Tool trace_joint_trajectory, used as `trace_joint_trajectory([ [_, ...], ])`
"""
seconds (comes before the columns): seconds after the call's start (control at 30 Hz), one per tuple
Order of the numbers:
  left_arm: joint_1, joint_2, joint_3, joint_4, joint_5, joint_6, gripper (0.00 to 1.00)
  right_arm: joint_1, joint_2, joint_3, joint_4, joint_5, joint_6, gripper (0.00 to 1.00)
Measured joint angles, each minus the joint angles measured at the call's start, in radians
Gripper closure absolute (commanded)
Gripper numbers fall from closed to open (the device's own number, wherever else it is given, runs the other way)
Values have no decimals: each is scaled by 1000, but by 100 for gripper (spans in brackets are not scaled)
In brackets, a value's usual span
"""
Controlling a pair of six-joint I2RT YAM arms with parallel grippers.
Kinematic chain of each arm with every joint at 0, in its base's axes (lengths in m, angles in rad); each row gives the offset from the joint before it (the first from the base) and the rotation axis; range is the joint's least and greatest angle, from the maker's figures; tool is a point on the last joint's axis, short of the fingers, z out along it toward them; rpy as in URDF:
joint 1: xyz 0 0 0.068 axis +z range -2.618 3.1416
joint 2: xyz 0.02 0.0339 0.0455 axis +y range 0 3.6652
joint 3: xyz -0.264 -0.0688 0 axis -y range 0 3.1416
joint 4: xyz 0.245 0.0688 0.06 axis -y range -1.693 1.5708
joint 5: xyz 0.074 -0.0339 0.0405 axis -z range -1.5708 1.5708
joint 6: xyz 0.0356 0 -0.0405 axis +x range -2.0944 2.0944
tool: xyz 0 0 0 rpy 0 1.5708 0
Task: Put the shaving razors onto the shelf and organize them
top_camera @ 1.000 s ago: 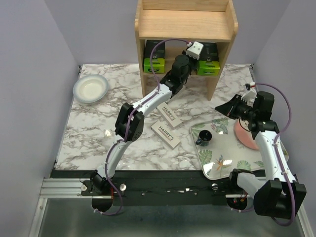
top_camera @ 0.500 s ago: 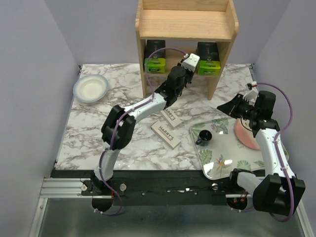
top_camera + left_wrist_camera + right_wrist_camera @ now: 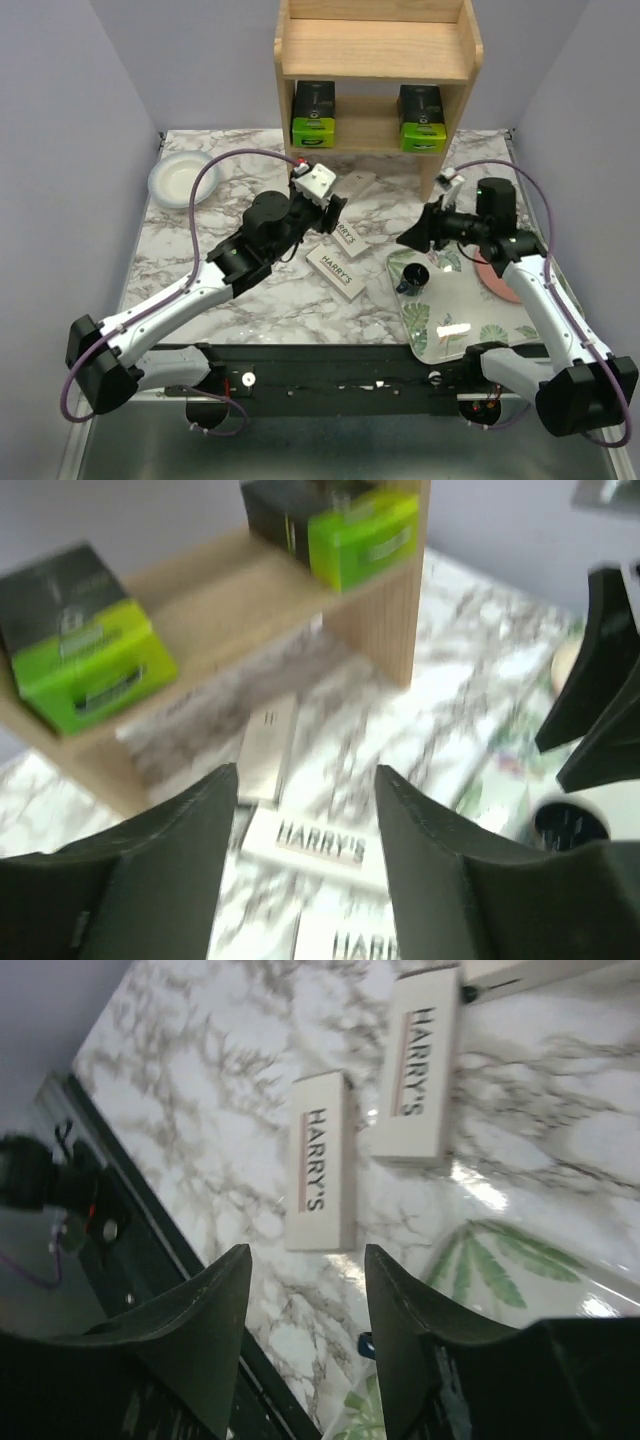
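Note:
Two black packs with lime-green ends (image 3: 313, 112) (image 3: 421, 118) stand on the lower tier of the wooden shelf (image 3: 375, 50). Three white HARRY'S boxes lie on the marble in front of it: one by the shelf foot (image 3: 357, 186), one further forward (image 3: 345, 237), and the nearest one (image 3: 336, 272). My left gripper (image 3: 335, 213) is open and empty, hovering over the middle box (image 3: 315, 842). My right gripper (image 3: 413, 232) is open and empty, just right of the boxes; its view shows two boxes (image 3: 320, 1160) (image 3: 420, 1065) and part of the third.
A leaf-patterned tray (image 3: 470, 310) at the front right holds a black cup (image 3: 412, 276). A pink plate (image 3: 497, 272) lies at the tray's right edge. A white bowl (image 3: 184, 178) sits at the back left. The shelf's side panel (image 3: 395, 600) stands close ahead of my left gripper.
My left gripper has drawn back out of the shelf's lower tier to above the boxes, empty. My right gripper has swung left toward the boxes.

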Motion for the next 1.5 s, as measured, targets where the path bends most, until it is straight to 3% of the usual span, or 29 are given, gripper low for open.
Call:
trace_joint_trajectory([
  [0.17, 44, -172, -110, -240, 66, 3, 20, 304, 77, 65, -60, 56, -123, 32],
  [0.47, 320, -303, -197, -347, 202, -7, 16, 557, 480, 266, -94, 266, -178, 28],
  [0.7, 541, -480, -206, -340, 240, -67, 16, 662, 654, 317, -123, 412, -194, 23],
  [0.87, 639, -576, -243, -343, 251, -106, 16, 712, 675, 317, -131, 522, -205, 21],
  [1.07, 714, -585, -263, -346, 270, -168, 16, 745, 731, 315, -131, 599, -215, 20],
  [1.2, 724, -563, -265, -343, 277, -193, 16, 745, 748, 303, -130, 616, -220, 26],
  [1.33, 724, -545, -267, -323, 286, -208, 16, 745, 749, 300, -130, 618, -237, 45],
  [1.5, 725, -529, -284, -308, 359, -213, 14, 753, 748, 312, -138, 587, -330, 50],
])
